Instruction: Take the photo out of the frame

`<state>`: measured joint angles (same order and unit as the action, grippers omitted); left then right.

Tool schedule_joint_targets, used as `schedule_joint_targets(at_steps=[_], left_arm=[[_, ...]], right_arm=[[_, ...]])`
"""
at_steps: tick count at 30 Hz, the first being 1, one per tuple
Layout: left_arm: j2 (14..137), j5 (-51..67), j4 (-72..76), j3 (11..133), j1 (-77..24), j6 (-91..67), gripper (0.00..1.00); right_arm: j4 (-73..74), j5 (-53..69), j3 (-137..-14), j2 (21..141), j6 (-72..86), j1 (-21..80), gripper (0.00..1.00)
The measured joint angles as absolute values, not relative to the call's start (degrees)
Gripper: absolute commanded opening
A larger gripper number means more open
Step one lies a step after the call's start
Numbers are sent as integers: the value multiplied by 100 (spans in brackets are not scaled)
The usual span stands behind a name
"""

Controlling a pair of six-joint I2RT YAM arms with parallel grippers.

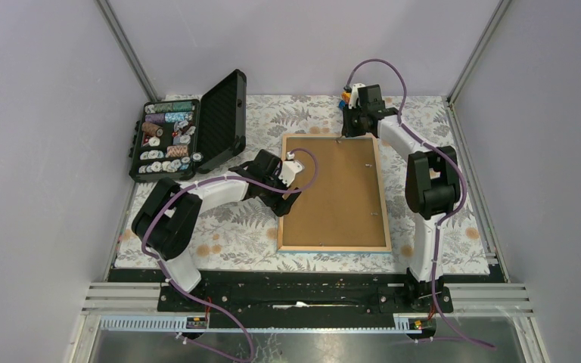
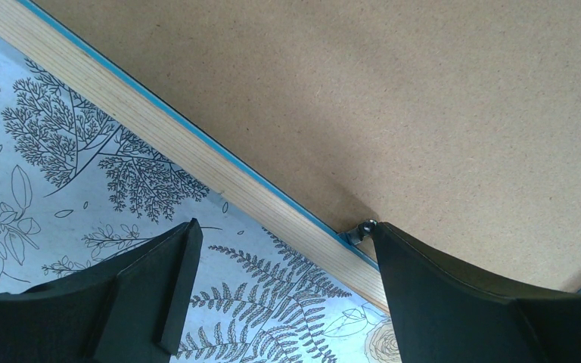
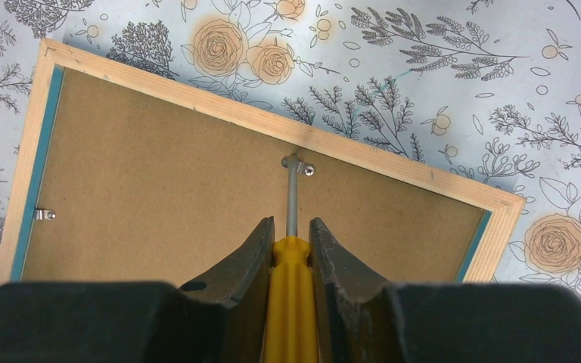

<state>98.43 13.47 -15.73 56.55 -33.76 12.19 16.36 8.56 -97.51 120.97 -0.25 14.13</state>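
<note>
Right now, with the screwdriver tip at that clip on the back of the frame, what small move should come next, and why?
Probably swing the clip aside with the screwdriver held in the right fingers. The frame lies face down, the brown backing board is in place, and the tip sits at that clip.

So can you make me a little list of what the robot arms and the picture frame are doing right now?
frame: lying face down on the flowery tablecloth, brown backing board up
photo: not visible, hidden under the backing board
right gripper: shut on a yellow-handled screwdriver, its tip at a small metal clip on the frame's far edge
left gripper: open, straddling the frame's left edge, one finger by a clip
poker chip case: open, far left, untouched
</note>
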Motion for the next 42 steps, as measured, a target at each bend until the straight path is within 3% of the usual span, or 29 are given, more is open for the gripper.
schedule_joint_targets(at_steps=[32,42], left_arm=[[9865,1367,-1636,5699,-3367,1219,90],[9522,1874,-2687,6519,-3354,1402,94]], right_arm=[[2029,921,-9548,11817,-556,1413,0],[3153,2014,-9915,11806,-860,1494,0]])
